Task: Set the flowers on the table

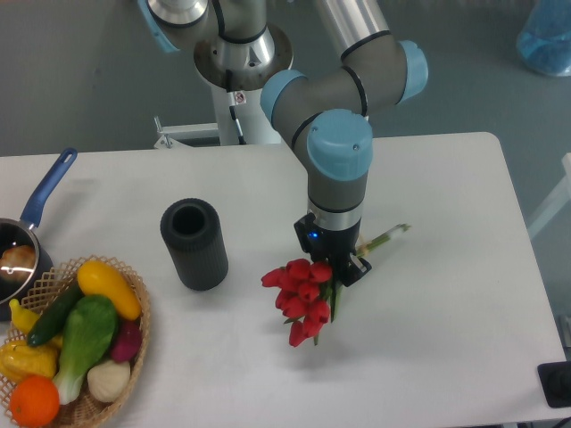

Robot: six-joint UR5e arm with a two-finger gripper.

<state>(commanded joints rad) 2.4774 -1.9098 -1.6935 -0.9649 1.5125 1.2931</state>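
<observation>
The flowers [302, 299] are a bunch of red tulip buds with green leaves; their pale green stems [389, 235] stick out to the upper right. The buds hang low over or on the white table [446, 196] near its middle front; I cannot tell if they touch it. My gripper [343, 267] points down and is shut on the flowers at the stems just behind the buds. Its fingertips are mostly hidden by the buds and leaves.
A dark ribbed cylinder [194, 243] stands upright left of the flowers. A wicker basket [76, 343] with colourful vegetables sits at the front left corner. A pot with a blue handle [27, 234] is at the left edge.
</observation>
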